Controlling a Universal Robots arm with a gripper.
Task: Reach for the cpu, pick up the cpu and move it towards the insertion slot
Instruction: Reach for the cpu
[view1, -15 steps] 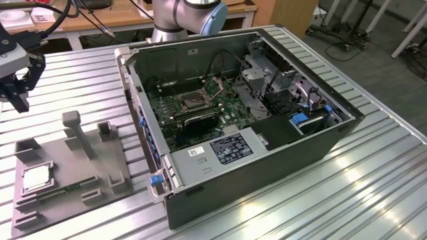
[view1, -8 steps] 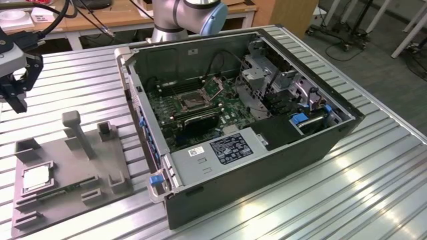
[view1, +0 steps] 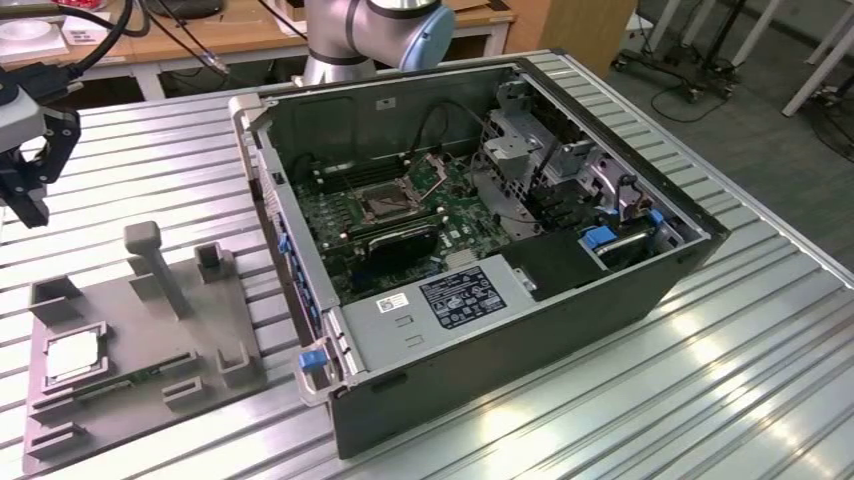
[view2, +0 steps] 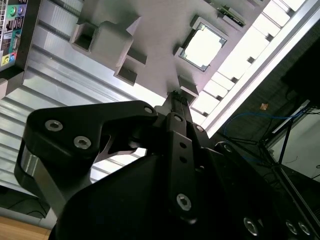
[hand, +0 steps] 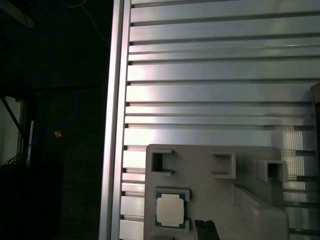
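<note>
One cpu (view1: 74, 355), a small flat square chip with silvery-white top and thin dark rim, lies in the single grey plastic tray (view1: 144, 338), at 8 o'clock from the open black computer case (view1: 534, 330) in the exterior view. The one silver-framed insertion slot (view1: 384, 203) is at its 2 o'clock, tray posts (view1: 154, 265) and case wall (view1: 274, 225) between. Black gripper (view1: 30, 205) hangs at its 12 o'clock, apart; it's pinched shut on nothing.

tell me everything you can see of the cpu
The cpu is a small flat square chip with a silvery-white metal top and a thin darker rim. It lies flat, top up, in a square recess of the grey holder, at the exterior view's left of the case. The gripper hangs above, not touching it.
</note>
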